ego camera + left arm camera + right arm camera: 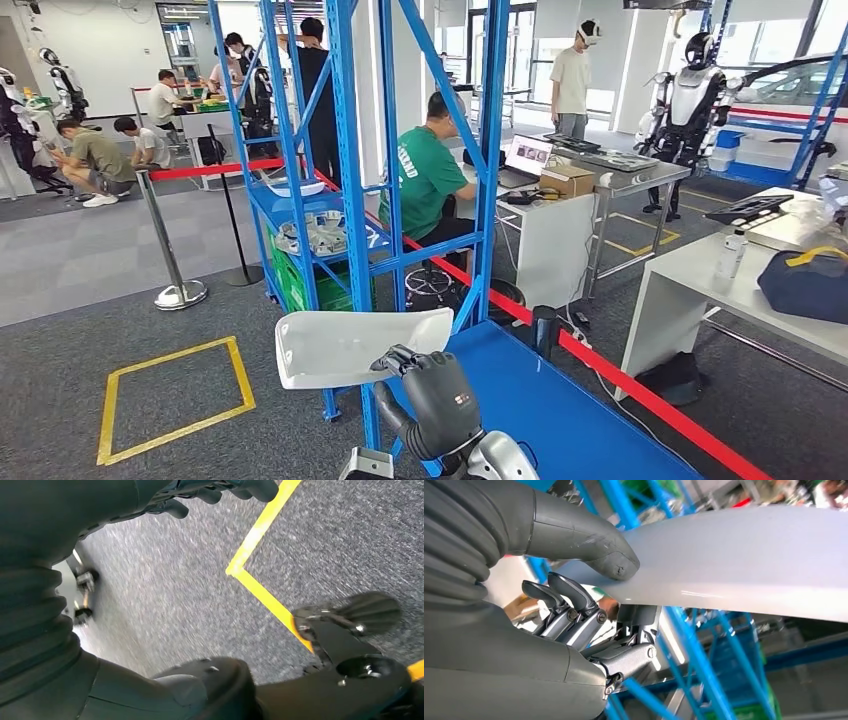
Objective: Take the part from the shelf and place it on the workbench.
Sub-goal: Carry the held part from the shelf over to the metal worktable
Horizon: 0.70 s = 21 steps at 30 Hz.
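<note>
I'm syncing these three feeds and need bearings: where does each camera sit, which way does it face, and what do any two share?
Head view: high on the body, looking forward and down at the blue shelf; the right hand holds the white part.
Left wrist view: behind the hanging left hand, facing grey floor with yellow tape.
Right wrist view: behind the right hand, thumb on the part.
Shared: head and right wrist views both show the held part and shelf.

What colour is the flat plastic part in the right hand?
White, slightly glossy: the flat plastic part, gripped by the right hand. Clearest in the head view.
</note>
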Tool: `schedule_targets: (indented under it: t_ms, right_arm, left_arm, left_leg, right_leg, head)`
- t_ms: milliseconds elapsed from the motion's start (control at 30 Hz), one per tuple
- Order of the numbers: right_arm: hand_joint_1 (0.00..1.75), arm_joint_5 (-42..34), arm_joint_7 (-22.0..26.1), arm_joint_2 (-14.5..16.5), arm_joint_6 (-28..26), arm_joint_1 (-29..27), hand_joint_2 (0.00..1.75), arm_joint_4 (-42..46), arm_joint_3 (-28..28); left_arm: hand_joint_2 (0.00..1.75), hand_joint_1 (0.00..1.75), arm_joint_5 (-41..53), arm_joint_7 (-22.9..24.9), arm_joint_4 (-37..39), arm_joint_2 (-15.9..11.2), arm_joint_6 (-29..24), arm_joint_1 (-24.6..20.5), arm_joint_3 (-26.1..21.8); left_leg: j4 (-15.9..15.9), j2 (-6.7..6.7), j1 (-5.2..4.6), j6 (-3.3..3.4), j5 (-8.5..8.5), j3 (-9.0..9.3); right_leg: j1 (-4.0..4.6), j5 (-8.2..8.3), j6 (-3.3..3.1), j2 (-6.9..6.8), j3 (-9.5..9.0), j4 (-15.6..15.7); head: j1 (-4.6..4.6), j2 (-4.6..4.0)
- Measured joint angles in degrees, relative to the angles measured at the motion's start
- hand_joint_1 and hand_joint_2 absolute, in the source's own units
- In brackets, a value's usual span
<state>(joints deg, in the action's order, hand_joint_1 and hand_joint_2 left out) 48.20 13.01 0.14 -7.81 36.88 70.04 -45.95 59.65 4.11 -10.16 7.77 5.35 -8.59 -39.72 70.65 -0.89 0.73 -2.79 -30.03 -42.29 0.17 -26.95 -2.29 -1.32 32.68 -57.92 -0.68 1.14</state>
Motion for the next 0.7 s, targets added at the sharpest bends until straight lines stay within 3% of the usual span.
schedule_targets:
  t_ms: [33, 67, 100, 133, 167, 233, 267, 333, 367, 433, 467, 533, 567, 600, 633, 700]
  right_arm:
    - [1.75, 0.04, -0.02, -0.01, 0.01, -0.12, 1.75, -0.01, 0.01]
    - [1.75, 0.08, -0.02, -0.01, 0.01, -0.22, 1.75, -0.01, 0.01]
    - [1.75, 0.13, -0.03, 0.0, 0.01, -0.27, 1.75, 0.0, 0.01]
    - [1.75, 0.19, -0.04, 0.0, 0.01, -0.27, 1.75, 0.01, 0.01]
    - [1.75, 0.23, -0.07, 0.01, 0.0, -0.25, 1.75, 0.01, 0.02]
    - [1.75, 0.31, -0.1, 0.0, -0.01, -0.2, 1.75, 0.01, 0.08]
    - [1.75, 0.32, -0.1, 0.0, -0.02, -0.18, 1.75, 0.01, 0.1]
    - [1.75, 0.33, -0.11, 0.03, -0.01, -0.11, 1.75, 0.02, 0.14]
    - [1.75, 0.33, -0.12, 0.06, -0.01, -0.07, 1.75, 0.02, 0.14]
    - [1.75, 0.32, -0.12, 0.04, -0.01, 0.0, 1.75, 0.04, 0.15]
    - [1.75, 0.32, -0.12, -0.03, 0.0, -0.04, 1.75, 0.05, 0.16]
    - [1.75, 0.32, -0.14, -0.2, 0.02, -0.28, 1.75, 0.04, 0.18]
    - [1.75, 0.32, -0.14, -0.24, 0.04, -0.42, 1.75, 0.04, 0.18]
    - [1.75, 0.32, -0.14, -0.25, 0.05, -0.5, 1.75, 0.04, 0.18]
    - [1.75, 0.32, -0.13, -0.24, 0.07, -0.5, 1.75, 0.05, 0.18]
    - [1.75, 0.32, -0.04, -0.23, 0.14, -0.31, 1.75, 0.05, 0.18]
  left_arm:
    - [1.75, 0.0, 0.01, 0.01, 0.0, 0.01, 0.0, 0.0, -0.01]
    - [1.75, 0.0, 0.03, 0.02, 0.0, 0.0, 0.0, 0.03, -0.02]
    - [1.75, 0.0, 0.09, 0.04, 0.0, -0.03, 0.0, 0.05, -0.03]
    - [1.75, 0.0, 0.2, 0.05, -0.02, -0.09, 0.0, 0.05, -0.04]
    - [1.75, 0.0, 0.32, 0.07, -0.03, -0.14, 0.0, -0.01, -0.05]
    - [1.75, 0.0, 0.58, 0.03, -0.06, -0.17, 0.01, -0.22, -0.06]
    - [1.75, 0.0, 0.68, 0.02, -0.07, -0.16, 0.02, -0.31, -0.06]
    - [1.75, 0.0, 0.82, 0.0, -0.07, -0.21, 0.03, -0.33, -0.06]
    - [1.75, 0.0, 0.85, 0.0, -0.07, -0.24, 0.04, -0.32, -0.07]
    - [1.75, 0.0, 0.85, -0.01, -0.07, -0.28, 0.04, -0.41, -0.08]
    - [1.75, 0.0, 0.85, -0.02, -0.07, -0.29, 0.04, -0.48, -0.08]
    - [1.75, 0.0, 0.85, -0.02, -0.07, -0.3, 0.04, -0.52, -0.08]
    - [1.75, 0.0, 0.85, -0.01, -0.07, -0.32, 0.04, -0.46, -0.08]
    - [1.75, 0.0, 0.85, -0.01, -0.07, -0.34, 0.04, -0.4, -0.08]
    - [1.75, 0.0, 0.84, -0.01, -0.07, -0.36, 0.04, -0.38, -0.08]
    - [1.75, 0.0, 0.83, -0.02, -0.07, -0.35, 0.04, -0.44, -0.08]
  left_leg:
    - [2.89, 0.31, 0.04, -0.17, -1.01, -1.24]
    - [3.78, 0.47, 0.06, -0.29, -0.95, -1.46]
    - [2.46, 0.72, 0.08, -0.36, 0.07, -0.54]
    - [-0.92, 1.36, 0.08, -0.39, 1.76, 1.49]
    - [-5.01, 2.81, -0.02, -0.34, 3.06, 3.75]
    - [-10.55, 4.98, -0.21, 0.49, 4.57, 6.81]
    - [-11.33, 5.33, -0.35, 1.03, 4.53, 7.13]
    - [-11.33, 3.86, -0.4, 1.96, 4.79, 6.99]
    - [-11.41, 3.17, -0.32, 2.29, 4.92, 6.95]
    - [-11.57, 1.74, -0.07, 2.93, 5.21, 6.88]
    - [-11.57, 1.02, -0.03, 3.12, 5.29, 6.77]
    - [-11.55, -0.6, -0.02, 3.32, 5.4, 6.58]
    - [-11.53, -1.46, -0.04, 3.3, 5.45, 6.52]
    - [-11.51, -2.33, -0.04, 3.24, 5.5, 6.51]
    - [-11.48, -3.23, -0.04, 3.15, 5.57, 6.52]
    - [-11.41, -4.85, -0.01, 2.82, 5.74, 6.44]
  right_leg:
    - [0.05, -0.05, -0.05, -0.81, 0.03, -0.02]
    - [0.07, -0.09, -0.05, -1.59, 0.06, -0.05]
    - [0.05, -0.15, 0.01, -2.33, 0.06, -0.11]
    - [0.03, -0.27, 0.13, -3.03, 0.04, -0.23]
    - [0.08, -0.44, 0.34, -3.67, 0.02, -0.43]
    - [0.4, -0.87, 0.89, -4.8, 0.03, -0.93]
    - [0.61, -1.01, 1.14, -5.35, 0.01, -1.04]
    - [0.64, -1.24, 1.62, -6.35, -0.13, -1.08]
    - [0.47, -1.64, 1.96, -5.73, -0.05, -1.45]
    - [0.01, -4.08, 2.65, -2.38, 1.48, -5.2]
    - [-0.16, -5.96, 2.88, -0.46, 3.06, -8.74]
    - [-0.23, -8.97, 3.02, 1.01, 6.72, -16.24]
    - [-0.23, -9.04, 2.95, 1.15, 7.64, -17.84]
    - [-0.22, -7.97, 2.8, 1.28, 7.51, -17.23]
    - [-0.23, -5.91, 2.57, 1.66, 6.21, -14.22]
    - [-0.28, -2.01, 2.05, 4.1, 2.43, -5.88]
  head:
    - [-0.01, 0.0]
    - [-0.01, 0.0]
    - [-0.01, 0.0]
    - [-0.01, 0.01]
    - [-0.02, 0.01]
    - [0.08, 0.01]
    - [0.13, 0.0]
    - [0.2, 0.01]
    - [0.21, 0.01]
    - [0.24, 0.01]
    - [0.26, 0.01]
    - [0.26, 0.0]
    - [0.26, 0.0]
    - [0.26, 0.0]
    - [0.26, 0.0]
    - [0.22, 0.0]
